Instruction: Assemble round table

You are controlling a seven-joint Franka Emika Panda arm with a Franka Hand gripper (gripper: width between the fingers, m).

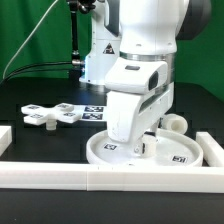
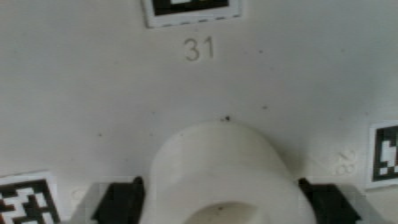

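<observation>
**Leg clamped over the disc**

The arm [image 1: 140, 55] bends low over the disc [image 1: 100, 152]. The disc lies on the black counter [image 1: 45, 145], its rim just behind the front bar [image 1: 110, 178]. The jaws are clamped on the leg [image 2: 222, 165]. In the wrist view a black pad [image 2: 121, 198] sits against each side of the white cylinder. The leg points at the disc's flat face, below a printed "31" and among three tags. Whether the leg's end touches the disc cannot be told.

In the exterior view the wrist hides the middle of the disc. The cross [image 1: 55, 114] stands raised on its short stub on the counter toward the exterior view's left, apart from the disc. The marker board [image 1: 95, 109] lies between the cross and the arm, partly hidden by the arm. A side bar [image 1: 212, 150] runs just beside the disc on the exterior view's right. A small rounded white piece [image 1: 178, 122] sits behind the disc's rim there; what it is cannot be told.
</observation>
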